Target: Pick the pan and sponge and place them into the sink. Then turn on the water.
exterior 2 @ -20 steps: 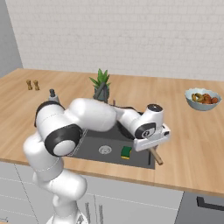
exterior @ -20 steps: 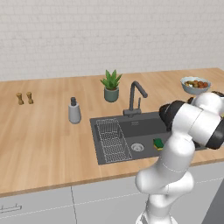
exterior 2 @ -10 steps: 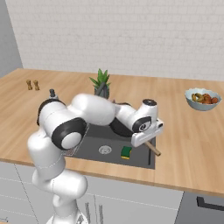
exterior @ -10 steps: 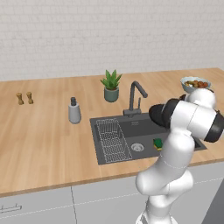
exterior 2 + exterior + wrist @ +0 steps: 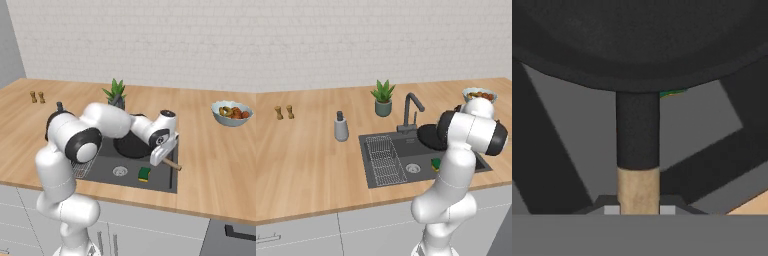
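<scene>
Holding the pan (image 5: 131,144) by its handle, I keep it above the sink (image 5: 105,169), with the black round body over the back part of the basin and the wooden end of the handle pointing out past the sink's right rim. My gripper (image 5: 161,150) is pinching the handle — in the hand view the handle (image 5: 638,150) runs straight up from between my fingers, black part first, pale wood near me. The sponge (image 5: 144,174) already lies on the sink floor, near the front wall, just beside the round drain (image 5: 120,171); from the left base view it peeks out green beside my arm (image 5: 435,163).

So I judge one part is done: the sponge is in. The pan is over the basin but not yet set down, I think — it must go lower and then I let it go. After this the faucet (image 5: 410,111), behind the sink, waits for me; no stream falls from its spout.
</scene>
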Available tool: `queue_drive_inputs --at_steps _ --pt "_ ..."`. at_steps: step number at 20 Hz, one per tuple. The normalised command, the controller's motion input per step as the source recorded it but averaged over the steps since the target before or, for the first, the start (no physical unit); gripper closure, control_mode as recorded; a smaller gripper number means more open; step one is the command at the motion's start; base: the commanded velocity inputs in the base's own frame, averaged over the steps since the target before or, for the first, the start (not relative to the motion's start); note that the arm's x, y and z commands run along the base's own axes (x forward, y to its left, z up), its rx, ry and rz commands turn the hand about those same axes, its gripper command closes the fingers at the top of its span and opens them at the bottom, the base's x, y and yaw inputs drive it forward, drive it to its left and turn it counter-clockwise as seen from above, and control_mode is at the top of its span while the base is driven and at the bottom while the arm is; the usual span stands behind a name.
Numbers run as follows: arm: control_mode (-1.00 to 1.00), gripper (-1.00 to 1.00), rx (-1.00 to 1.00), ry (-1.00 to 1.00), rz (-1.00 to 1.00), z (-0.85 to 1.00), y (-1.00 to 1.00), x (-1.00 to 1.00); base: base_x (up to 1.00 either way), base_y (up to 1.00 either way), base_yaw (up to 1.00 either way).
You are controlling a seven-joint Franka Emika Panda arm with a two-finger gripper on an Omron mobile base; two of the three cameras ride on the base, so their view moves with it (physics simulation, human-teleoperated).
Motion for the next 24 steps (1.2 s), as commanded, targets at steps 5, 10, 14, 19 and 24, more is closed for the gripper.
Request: queue_drive_inputs --at_steps 5,10,14,19,24 --pt "-1.0 1.0 -0.01 0.03 0.16 -0.17 0.26 0.16 0.0 0.0 0.0" --pt "-1.0 1.0 0.0 0.01 0.03 -0.21 0.18 0.3 0.0 0.0 0.0" --pt "-1.0 1.0 0.0 0.0 0.0 -0.37 0.24 0.48 0.0 0.0 0.0" --pt "-1.0 1.0 -0.01 0.0 0.0 -0.51 0.22 0.48 0.0 0.0 0.0" --pt "-1.0 1.0 0.0 0.0 0.0 -0.48 0.02 0.24 0.0 0.0 0.0"
